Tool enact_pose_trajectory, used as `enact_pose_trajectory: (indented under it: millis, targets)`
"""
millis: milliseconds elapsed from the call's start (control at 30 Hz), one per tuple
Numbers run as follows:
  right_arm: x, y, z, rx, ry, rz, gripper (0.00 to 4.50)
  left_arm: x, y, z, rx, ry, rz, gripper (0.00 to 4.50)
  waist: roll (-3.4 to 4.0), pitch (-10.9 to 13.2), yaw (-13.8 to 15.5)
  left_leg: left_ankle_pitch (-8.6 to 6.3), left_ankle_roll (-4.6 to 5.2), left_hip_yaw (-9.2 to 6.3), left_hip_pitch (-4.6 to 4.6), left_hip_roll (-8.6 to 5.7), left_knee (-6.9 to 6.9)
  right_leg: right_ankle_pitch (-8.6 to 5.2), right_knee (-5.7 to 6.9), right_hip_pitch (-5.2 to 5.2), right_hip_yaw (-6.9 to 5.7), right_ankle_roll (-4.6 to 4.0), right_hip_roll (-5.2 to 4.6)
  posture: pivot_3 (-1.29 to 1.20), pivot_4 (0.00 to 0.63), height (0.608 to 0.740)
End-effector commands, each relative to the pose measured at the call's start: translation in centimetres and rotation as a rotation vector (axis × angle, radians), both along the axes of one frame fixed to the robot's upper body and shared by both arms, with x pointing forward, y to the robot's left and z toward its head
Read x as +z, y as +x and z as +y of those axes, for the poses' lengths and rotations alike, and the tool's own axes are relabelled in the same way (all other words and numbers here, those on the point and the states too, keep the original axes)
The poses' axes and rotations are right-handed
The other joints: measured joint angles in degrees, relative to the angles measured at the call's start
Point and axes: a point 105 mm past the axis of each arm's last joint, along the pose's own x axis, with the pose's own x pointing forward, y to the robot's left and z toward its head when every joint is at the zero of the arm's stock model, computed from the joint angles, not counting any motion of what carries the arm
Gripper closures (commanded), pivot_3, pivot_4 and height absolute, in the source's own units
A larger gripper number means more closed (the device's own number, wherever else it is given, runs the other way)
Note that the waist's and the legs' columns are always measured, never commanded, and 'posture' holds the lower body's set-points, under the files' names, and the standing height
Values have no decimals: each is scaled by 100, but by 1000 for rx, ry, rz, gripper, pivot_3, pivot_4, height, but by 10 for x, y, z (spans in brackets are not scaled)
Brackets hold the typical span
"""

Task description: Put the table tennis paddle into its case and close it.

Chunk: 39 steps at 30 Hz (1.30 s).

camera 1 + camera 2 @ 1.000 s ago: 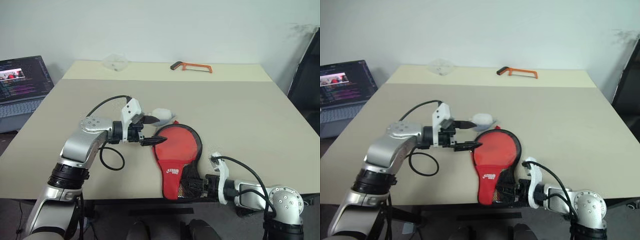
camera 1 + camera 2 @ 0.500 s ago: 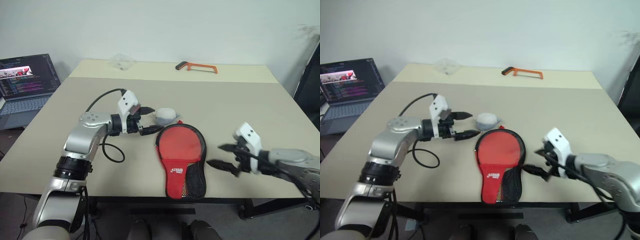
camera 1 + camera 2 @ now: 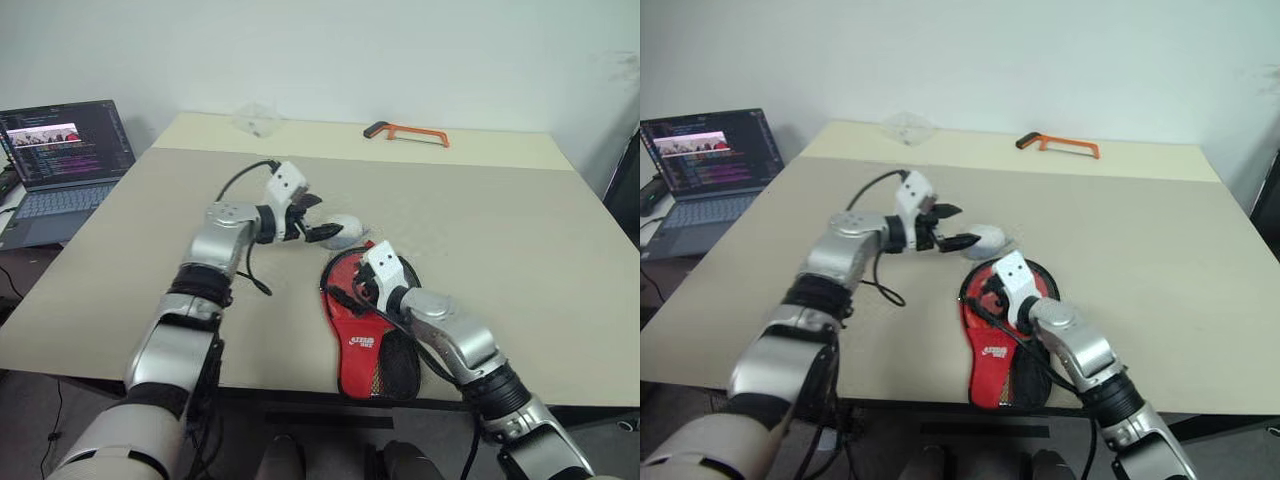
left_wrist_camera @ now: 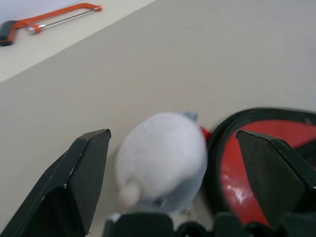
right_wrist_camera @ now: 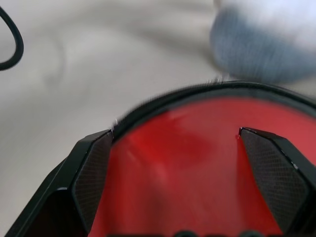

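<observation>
**Right gripper nearer the case; left gripper faces the white object beyond it**

Here the paddle-shaped soft case (image 3: 365,325), black-edged with a clear window, red logo panel and black mesh, lies flat at lower centre of the head view, on the beige table (image 3: 520,250). Through the window shows the red rubber face of the table tennis paddle (image 3: 350,290), so the bat appears to sit inside already. The case's long axis runs from its round head, nearer the picture's centre, down to its narrow handle end at the table's near edge.

Over that round head hangs the right gripper (image 3: 345,290), fingers spread wide with nothing between them; its wrist view looks straight onto the red face and the black rim (image 5: 163,98), only the right finger lying over the red. This arm is plainly the nearer one to the case.

Just up and left of the case's head sits a rounded white object (image 3: 342,231), close against the rim. The left gripper (image 3: 318,225) points at it from the left, fingers wide apart and empty, the object lying between them in its wrist view (image 4: 163,158).

Whether the zip is open cannot be told. Closing likely falls to the right gripper.

Far at the upper edge lie an orange-framed hacksaw (image 3: 410,132) and, at upper left, a laptop (image 3: 60,155).
</observation>
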Motion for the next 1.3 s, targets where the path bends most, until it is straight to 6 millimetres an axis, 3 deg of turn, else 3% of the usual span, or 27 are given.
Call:
enact_pose_trajectory:
  millis: [33, 233, 567, 667, 833, 967, 1067, 1300]
  targets:
    - [-17, -1, -7, -22, -38, 52, 23, 11, 9, -9, 19, 13, -34, 69, 0, 0, -11, 0, 0, -2, 1, 0, 0, -1, 2, 0, -1, 2, 1, 0, 150, 740]
    - [-13, -4, -2, -6, -3, 53, 23, -19, 25, -5, 187, 211, -36, 69, -1, -1, -41, 0, 0, -3, 8, 1, 1, -4, 7, 5, 1, 7, 3, 0, 150, 740]
    - [-25, -2, -3, -37, -61, 106, 23, -44, 29, -15, 303, 269, -17, 69, -2, -2, -40, 1, -2, -4, 14, 1, 12, -2, 21, 9, 1, 10, 3, 0, 150, 740]
    - [-31, -3, -4, -47, -94, 117, 0, -45, 31, -13, 335, 280, -33, 696, -2, -2, -40, 1, -2, -5, 17, 1, 23, -4, 37, 9, 1, 11, 3, 0, 150, 740]
    - [-33, -6, 2, -24, -109, 138, 0, -38, 39, -7, 418, 381, -137, 2475, -2, -2, -42, 1, -3, -5, 19, 1, 48, -6, 59, 12, 3, 18, 4, 0, 150, 740]
    - [-43, -9, 1, -30, -153, 206, 0, -24, 45, -5, 457, 449, -243, 3520, -2, -2, -56, 1, -3, -5, 39, 1, 53, -6, 68, 27, 4, 20, 4, 0, 150, 740]
    - [-52, -10, -2, -37, -200, 245, 0, -9, 48, -7, 476, 467, -331, 3821, -3, -3, -54, 1, -3, -4, 52, 1, 53, -7, 80, 31, 6, 20, 5, 0, 150, 740]
    - [-55, -14, 3, -6, -223, 260, 0, 16, 51, -18, 467, 603, -587, 3822, -2, -5, -56, 1, -6, 0, 64, 1, 52, -7, 80, 37, 10, 21, 5, 0, 150, 740]
